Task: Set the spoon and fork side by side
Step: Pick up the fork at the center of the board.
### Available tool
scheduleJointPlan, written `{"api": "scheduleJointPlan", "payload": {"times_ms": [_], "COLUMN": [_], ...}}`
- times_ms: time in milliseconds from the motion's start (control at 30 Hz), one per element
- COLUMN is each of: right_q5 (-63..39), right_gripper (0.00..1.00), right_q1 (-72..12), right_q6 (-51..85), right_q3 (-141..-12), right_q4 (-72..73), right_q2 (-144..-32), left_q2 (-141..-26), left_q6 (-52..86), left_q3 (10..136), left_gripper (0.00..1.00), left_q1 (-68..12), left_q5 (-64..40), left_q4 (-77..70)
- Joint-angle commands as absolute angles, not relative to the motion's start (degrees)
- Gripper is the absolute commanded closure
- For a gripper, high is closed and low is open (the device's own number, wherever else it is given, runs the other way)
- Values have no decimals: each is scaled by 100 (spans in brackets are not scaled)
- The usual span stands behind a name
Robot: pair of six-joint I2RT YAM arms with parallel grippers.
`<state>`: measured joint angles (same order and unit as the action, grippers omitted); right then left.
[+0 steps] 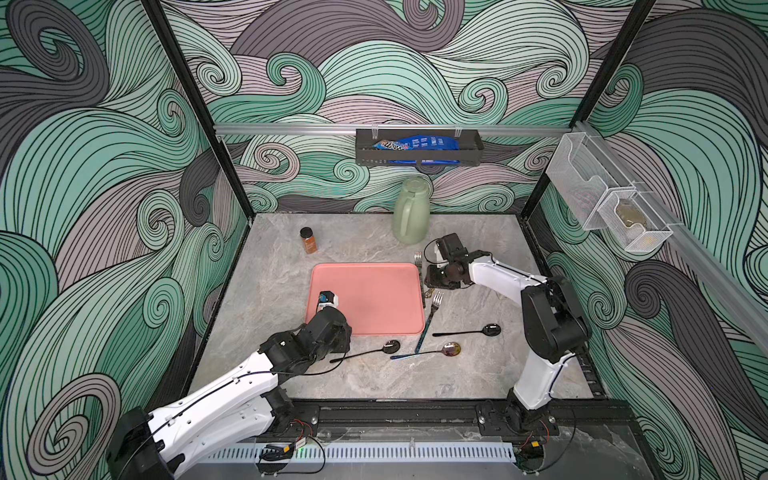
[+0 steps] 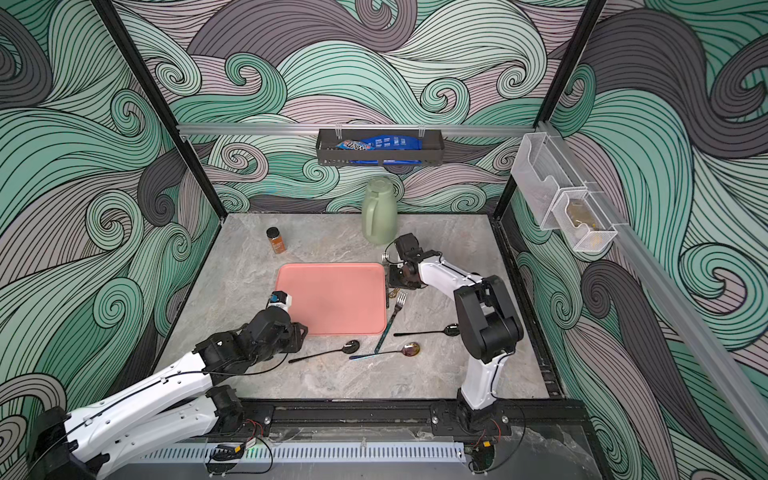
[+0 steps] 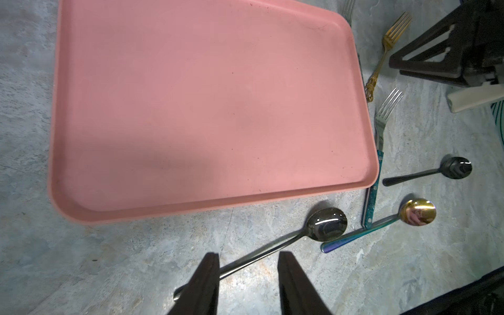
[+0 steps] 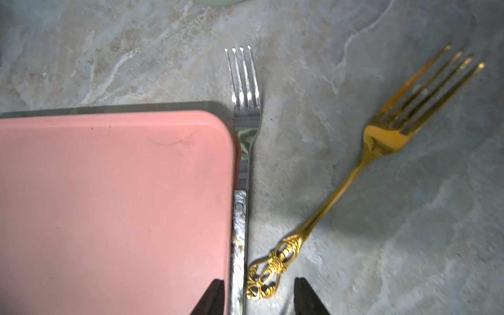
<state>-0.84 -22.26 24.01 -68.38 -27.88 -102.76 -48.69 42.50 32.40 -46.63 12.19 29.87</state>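
A black spoon (image 3: pixel 326 223) lies on the table in front of the pink tray (image 3: pixel 191 109). My left gripper (image 3: pixel 246 256) hangs open over its handle (image 3: pixel 259 256), which runs across the gap between the fingers. A silver fork (image 4: pixel 245 109) lies tight against the tray's right edge (image 4: pixel 229 191). A gold fork (image 4: pixel 381 136) lies slanted beside it. My right gripper (image 4: pixel 259 283) is open above both fork handles, one finger over the tray rim. In both top views the right gripper (image 1: pixel 434 282) (image 2: pixel 399 278) covers most of the gold fork.
A fork with a blue-green handle (image 1: pixel 432 311), an iridescent spoon (image 1: pixel 451 349) and a second black spoon (image 1: pixel 490 330) lie right of the tray. A green jug (image 1: pixel 411 216) and a spice jar (image 1: pixel 308 241) stand at the back. A black wall basket (image 1: pixel 419 147) hangs above.
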Motion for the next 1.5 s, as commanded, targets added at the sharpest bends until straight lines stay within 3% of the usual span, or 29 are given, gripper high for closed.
{"api": "scheduleJointPlan", "payload": {"times_ms": [0,267,600,900,1467], "right_q5": [269,-115,56,369,736], "right_gripper": [50,48,44,61,61], "right_q1": [-2366,-2800,-3173,-3174,-3265], "right_q6": [2782,3370,3619,3699,3775], "right_q3": [-6448,-5368,-5095,-5190,-5560], "right_q4": [-3086,-2731,-2786,-2831,-2986], "right_q2": [-9729,-9079,-9045,-9160,-9776], "left_q2": [-4929,-4752,-4054,-3597,-3746], "left_q6": [4274,4441,4643,4728,4805], "left_q3": [3281,3212,3008,2931,2987], "left_gripper": [62,63,63,63,63], "left_q1": [-4649,-4654,-4649,-4651,-4649], "left_q5": [963,836,915,1026,1091], "left_q4": [3045,3271,3657,3986,4055]}}
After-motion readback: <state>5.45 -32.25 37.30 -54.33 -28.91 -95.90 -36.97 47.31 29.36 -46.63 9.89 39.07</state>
